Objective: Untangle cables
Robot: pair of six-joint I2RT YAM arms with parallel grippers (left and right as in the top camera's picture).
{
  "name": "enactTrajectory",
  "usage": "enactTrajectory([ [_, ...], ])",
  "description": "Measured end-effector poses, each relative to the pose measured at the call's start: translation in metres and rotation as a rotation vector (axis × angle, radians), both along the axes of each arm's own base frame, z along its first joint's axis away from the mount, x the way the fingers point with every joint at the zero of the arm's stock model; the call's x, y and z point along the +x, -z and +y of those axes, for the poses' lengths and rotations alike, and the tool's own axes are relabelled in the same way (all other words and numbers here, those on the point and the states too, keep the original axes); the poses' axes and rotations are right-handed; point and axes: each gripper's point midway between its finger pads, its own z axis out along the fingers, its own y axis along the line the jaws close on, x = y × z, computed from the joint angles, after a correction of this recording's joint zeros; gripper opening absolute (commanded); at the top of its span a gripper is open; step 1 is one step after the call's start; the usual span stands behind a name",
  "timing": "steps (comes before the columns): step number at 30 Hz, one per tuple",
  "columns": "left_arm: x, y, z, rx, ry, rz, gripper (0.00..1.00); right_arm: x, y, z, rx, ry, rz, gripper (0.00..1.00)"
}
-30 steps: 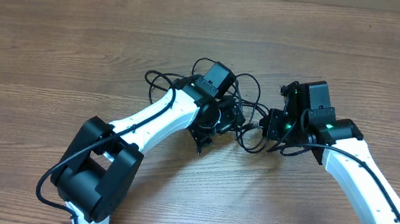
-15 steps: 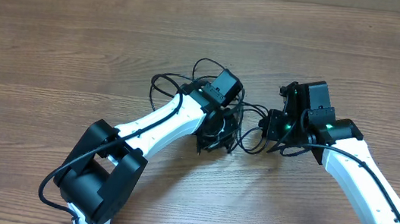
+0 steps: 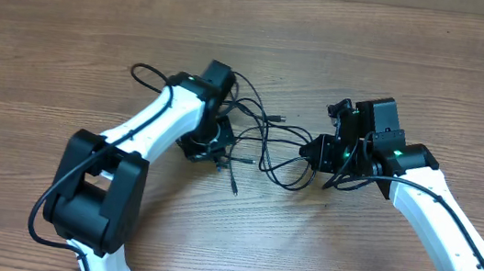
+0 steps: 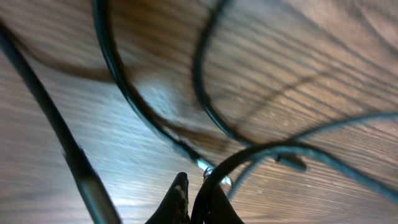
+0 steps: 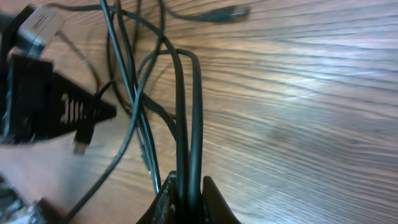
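Observation:
The cables [image 3: 269, 143] are thin black cords spread in loose loops on the wooden table between my two grippers. My left gripper [image 3: 213, 143] is at their left end, and the left wrist view shows it [image 4: 198, 200] shut on one black cord [image 4: 261, 152] that arcs away to the right. At the right end my right gripper [image 3: 318, 152] is also shut; in the right wrist view its fingers [image 5: 188, 194] pinch two parallel strands [image 5: 196, 112]. A small plug end [image 5: 227, 12] lies loose farther out. The left gripper's body [image 5: 37, 99] shows at that view's left edge.
The wooden table [image 3: 71, 22] runs to a far edge at the top of the overhead view. The left arm's own thicker wire [image 3: 143, 72] loops out beside its wrist. Both white arms reach in from the near edge.
My left gripper has shut on a cord and pulled it to the left, drawing the tight bundle out into longer loops. The right arm has stayed in place, still shut.

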Motion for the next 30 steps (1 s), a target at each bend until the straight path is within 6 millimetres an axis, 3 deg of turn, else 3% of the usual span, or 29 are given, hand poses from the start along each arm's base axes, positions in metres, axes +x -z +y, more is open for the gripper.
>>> enactTrajectory([
  [2,0.004,0.0,0.008,-0.014,0.016,-0.006,0.05,-0.002,-0.002,0.003,0.018,-0.015,0.002,0.04],
  [6,0.018,-0.005,0.009,-0.122,0.065,-0.044,0.25,-0.003,-0.003,0.006,0.031,-0.032,-0.003,0.04],
  [11,0.037,-0.016,0.008,-0.293,0.118,-0.118,0.7,0.001,-0.005,0.006,0.037,-0.023,-0.014,0.04],
  [13,0.041,-0.022,0.003,-0.364,0.128,-0.139,0.73,0.001,-0.005,0.006,0.038,-0.019,-0.01,0.04],
  [17,0.05,-0.051,-0.03,-0.619,0.201,-0.219,0.75,0.002,-0.006,0.006,0.033,-0.039,-0.035,0.08],
  [18,0.052,-0.06,-0.038,-0.684,0.224,-0.243,0.76,0.003,-0.006,0.007,0.031,-0.048,-0.045,0.13],
  [19,0.053,-0.069,-0.047,-0.748,0.254,-0.27,0.76,0.004,-0.007,0.007,0.031,-0.052,-0.054,0.26],
  [21,0.053,-0.083,-0.06,-0.837,0.294,-0.301,0.77,0.007,-0.008,0.008,0.032,-0.058,-0.071,0.34],
  [22,0.052,-0.086,-0.064,-0.86,0.306,-0.304,0.77,0.007,-0.009,0.008,0.035,-0.051,-0.07,0.45],
  [23,0.051,-0.089,-0.068,-0.878,0.317,-0.307,0.77,0.007,-0.009,0.008,0.038,-0.042,-0.062,0.68],
  [25,0.049,-0.091,-0.073,-0.888,0.324,-0.3,0.77,0.005,-0.008,0.007,0.04,-0.028,-0.041,1.0],
  [30,0.049,-0.087,-0.073,-0.865,0.31,-0.289,0.78,-0.01,0.013,-0.016,-0.071,0.103,0.101,1.0],
])
